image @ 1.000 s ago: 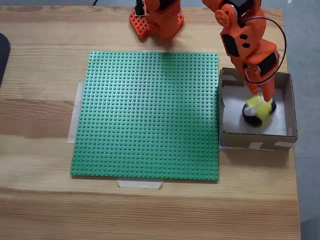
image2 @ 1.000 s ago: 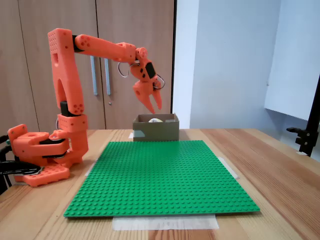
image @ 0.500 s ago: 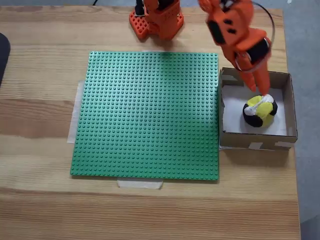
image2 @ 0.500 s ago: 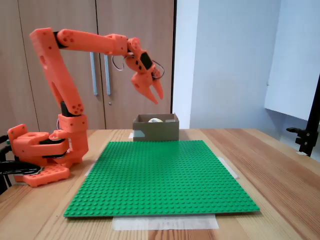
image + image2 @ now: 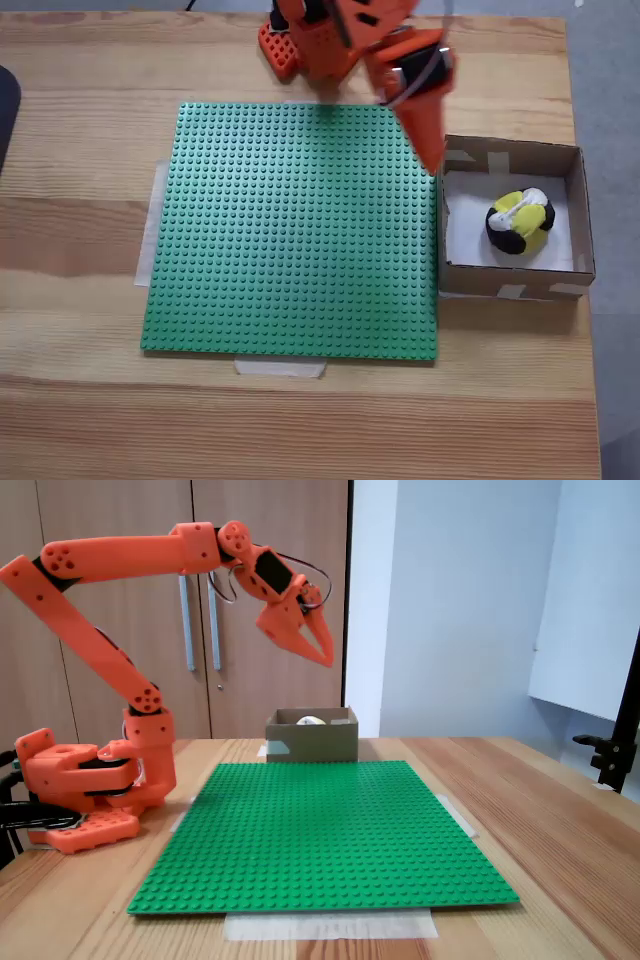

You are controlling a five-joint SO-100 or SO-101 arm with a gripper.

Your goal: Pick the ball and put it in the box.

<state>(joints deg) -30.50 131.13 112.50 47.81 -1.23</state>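
Note:
The ball (image 5: 519,223), lumpy with yellow, black and white patches, lies on the white floor of the brown cardboard box (image 5: 512,156) at the table's right side. In a fixed view from the front, the ball's top (image 5: 310,720) peeks over the box (image 5: 312,742) rim. My orange gripper (image 5: 433,160) hangs high in the air, up and to the left of the box, over the green plate's far right corner. Its jaws look shut and hold nothing. In a fixed view from the front the gripper (image 5: 326,658) points down and right, well above the box.
A large green studded baseplate (image 5: 300,230) is taped to the wooden table, touching the box's left wall. The arm's orange base (image 5: 80,790) stands at the far edge. A dark object (image 5: 5,110) sits at the left edge. The table's right edge runs just past the box.
The gripper has lifted out of the box and swung left and back, leaving the ball resting inside. Its jaws have drawn together.

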